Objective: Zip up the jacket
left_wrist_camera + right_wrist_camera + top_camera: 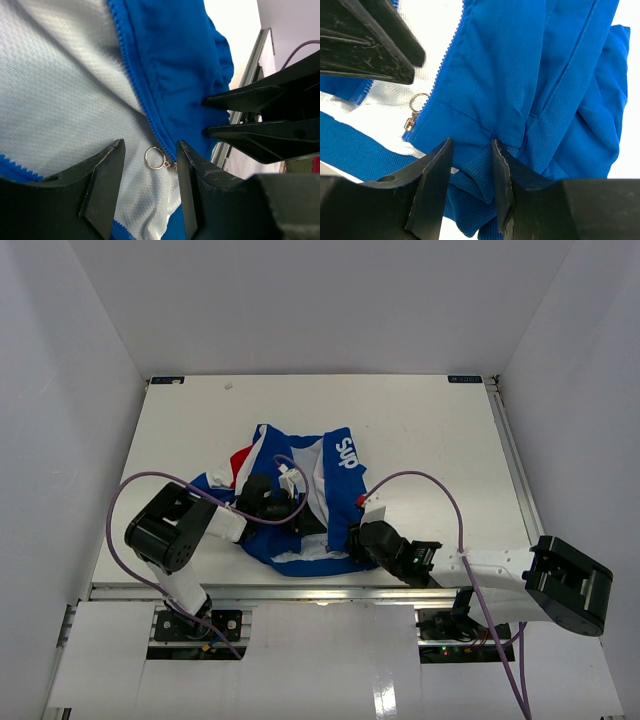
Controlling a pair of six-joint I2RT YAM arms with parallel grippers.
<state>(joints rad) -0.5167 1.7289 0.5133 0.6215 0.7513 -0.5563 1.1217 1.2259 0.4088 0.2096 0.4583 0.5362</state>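
- The jacket (338, 468) is lying open and rumpled on the table (430, 430), near the front edge and about midway across. The white "Sup" lettering (346, 452) is facing up on its right side, and a red panel (240, 458) is showing at its left.
- Both arms are reaching in over the jacket's near half, one from each side, with the two claws sitting close together by the lower hem.
- The left claw (150, 144) is hanging part-way open over the white lining (60, 85) and is gripping nothing.
- The zip pull (154, 159), a small metal ring, is lying in the gap between the left claw's fingers at the foot of the blue zip teeth (131, 60). Whether its slider end is touching the finger beside it cannot be told.
- The right claw (471, 143) is pinching a bunched fold of blue cloth at the ribbed hem (475, 185), just beside the pull. Its jaws are standing narrow, with fabric filling the gap.
- In the left wrist view, the right claw's fingers are coming in from the right, their tips pressing into puckered blue fabric.
- The zip is lying undone, with one row of teeth running along the blue edge and bare lining beside it.
- A purple cable (120, 510) is looping out beside the left arm.
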